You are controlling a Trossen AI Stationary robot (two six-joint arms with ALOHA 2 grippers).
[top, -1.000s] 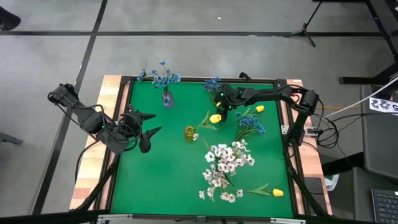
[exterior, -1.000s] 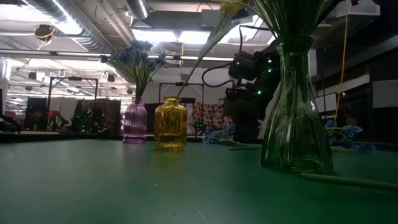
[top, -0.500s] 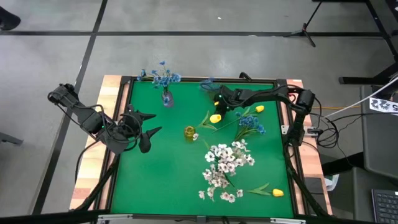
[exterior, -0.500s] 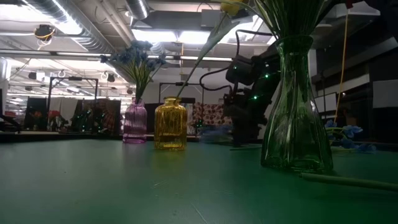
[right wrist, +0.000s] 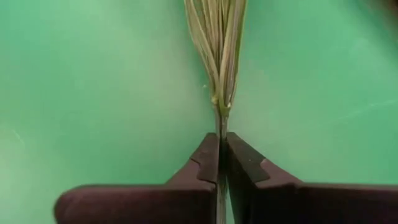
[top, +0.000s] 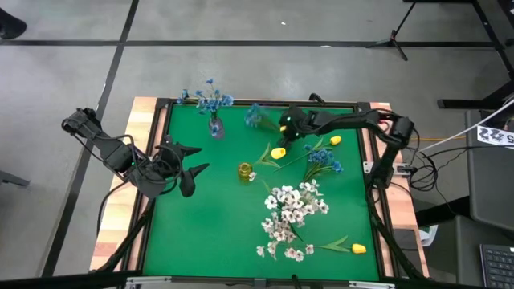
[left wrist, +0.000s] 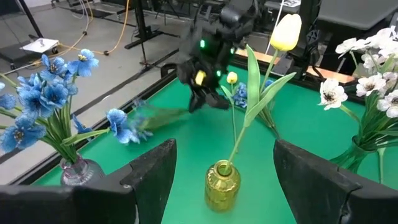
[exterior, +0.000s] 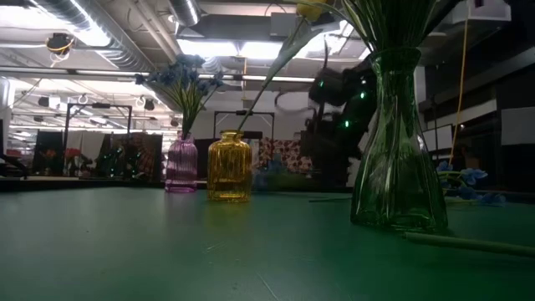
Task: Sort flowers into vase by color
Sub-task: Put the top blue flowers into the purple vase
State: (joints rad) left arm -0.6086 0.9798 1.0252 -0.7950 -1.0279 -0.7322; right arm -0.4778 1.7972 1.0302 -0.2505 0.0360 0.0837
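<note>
We note the right gripper [top: 279, 125] at the far side of the green table mat [top: 217, 225], its two dark fingers [right wrist: 205, 163] pressed together on the thin green stem of a blue-blossomed sprig [top: 255, 116]. In the right wrist view the stem runs straight between the fingertips and fans into several strands just beyond them. From the left wrist camera we see that sprig [left wrist: 127, 121] blurred, its blossoms near the small purple ribbed glass vase [top: 215, 127], which holds a bunch of blue flowers [top: 207, 98].

The squat yellow glass vase [top: 245, 171] stands mid-table with one yellow tulip-like bud [left wrist: 286, 32] on a long stem in it. The tall green glass vase [exterior: 397, 142] carries the white blossoms [top: 291, 210]. Loose on the mat we see another blue sprig [top: 323, 160], one yellow bud [top: 278, 152] near the right arm, and one yellow bud [top: 358, 249] at the near edge.

The left gripper [top: 195, 160] hangs over the mat's left side, fingers wide apart, holding nothing.
</note>
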